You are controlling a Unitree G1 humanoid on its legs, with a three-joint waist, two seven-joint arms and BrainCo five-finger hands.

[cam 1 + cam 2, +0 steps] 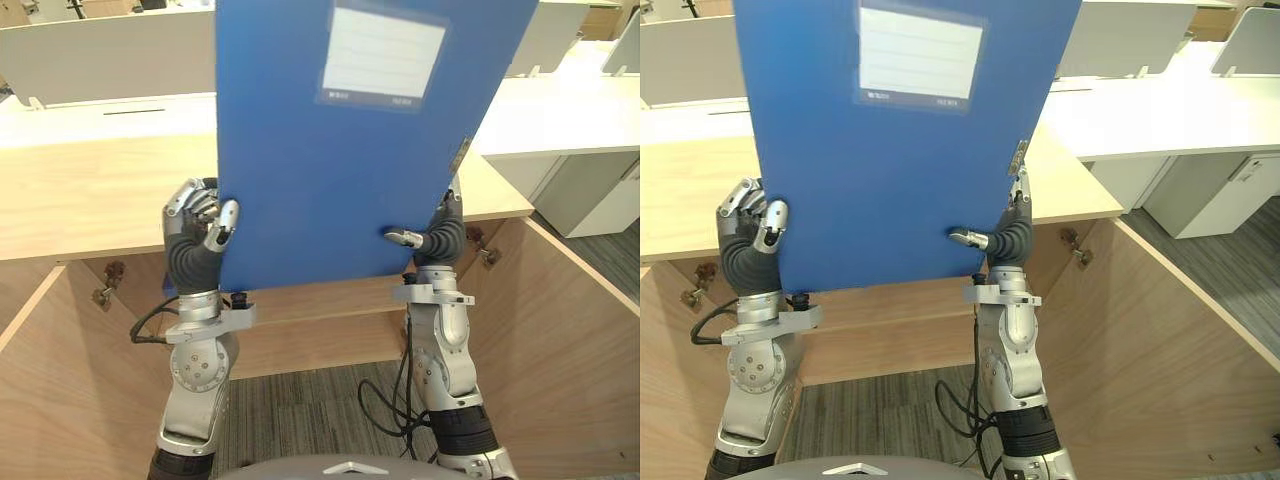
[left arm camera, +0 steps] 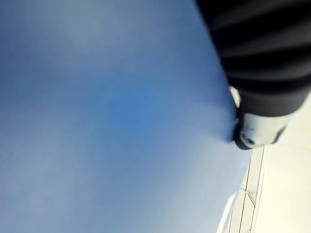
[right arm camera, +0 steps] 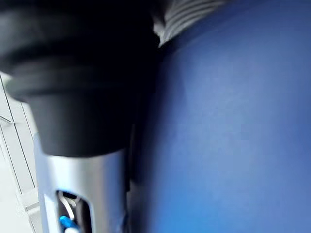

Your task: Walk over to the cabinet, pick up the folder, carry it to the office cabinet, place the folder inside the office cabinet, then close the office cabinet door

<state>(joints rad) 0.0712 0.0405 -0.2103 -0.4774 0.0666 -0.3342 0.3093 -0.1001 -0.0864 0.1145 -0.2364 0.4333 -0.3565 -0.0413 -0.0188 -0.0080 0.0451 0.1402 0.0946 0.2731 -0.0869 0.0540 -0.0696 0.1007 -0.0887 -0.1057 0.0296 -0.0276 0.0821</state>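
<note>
One blue folder [image 1: 340, 170] stands upright, held at its lower corners between two hands. The left hand [image 1: 195, 225] clamps the folder's lower left edge: its thumb lies flat on the near face and its fingers [image 1: 188, 203] curl tightly just beside that edge. The right hand [image 1: 440, 235] braces the lower right edge: its thumb reaches across the near face, while its fingers [image 1: 455, 205] run up along the edge, with their tips hidden behind the folder. In the left wrist view a dark finger with a silver tip lies along the edge of the blue surface.

One white label [image 1: 382, 55] sits on the near face, high above both thumbs. One small metal clip [image 1: 460, 155] shows on the folder's right edge, just above the right fingers.

One wooden cabinet [image 1: 90, 190] lies beyond the fingers. Its two doors [image 1: 570, 340] stand swung out, one outside each hand. Two hinges [image 1: 105, 285] show, one just outside each wrist. White desks [image 1: 560, 115] stand farther off, past the cabinet; how many I cannot tell.
</note>
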